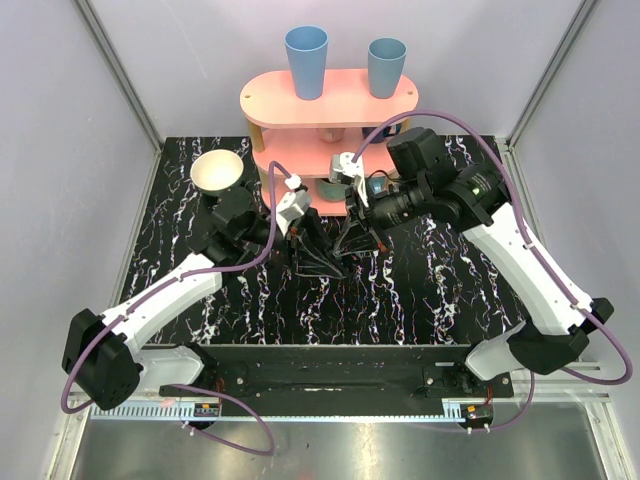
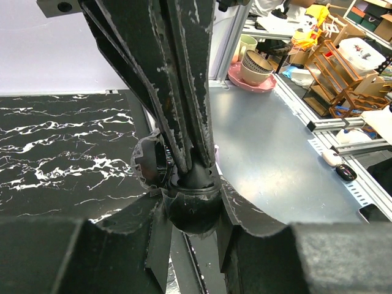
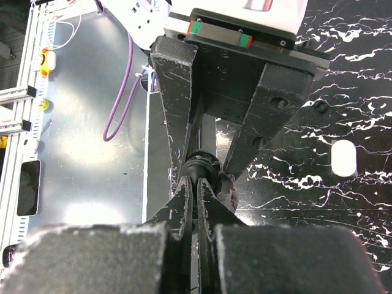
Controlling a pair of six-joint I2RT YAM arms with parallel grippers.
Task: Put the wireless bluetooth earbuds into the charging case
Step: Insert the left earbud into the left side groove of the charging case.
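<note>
A small, smooth white plastic pill-shaped object lay flat on the black, white-veined marble tabletop [image 3: 367,73]. It was well apart from both grippers, and no open lid or socket could be made out on it. The two arms met over the middle of the table, tips almost touching. The left gripper [image 3: 199,164] was clamped on a glossy dark rounded object [image 2: 191,211], its two fingers spread around the object's sides. What that object was could not be told from these views. A ridged dark piece sat just beside it in the left wrist view. The right gripper [image 3: 196,193] had its fingers pressed flat together, their points aimed straight at the dark object and touching or nearly touching it. Nothing white showed between them, though something as tiny as an earbud could have been hidden there. The tiny white curved-stem wireless earbuds were not visible anywhere: not on the marble and not in a grip. Judged from this, no part of the insertion could be confirmed as done. Whether the case was what the left gripper held could not be told, and both earbuds were unaccounted for. What seemed left was to find or present each earbud and seat both pieces, unless the work between the tips was itself part of that, which the pictures did not settle.
</note>
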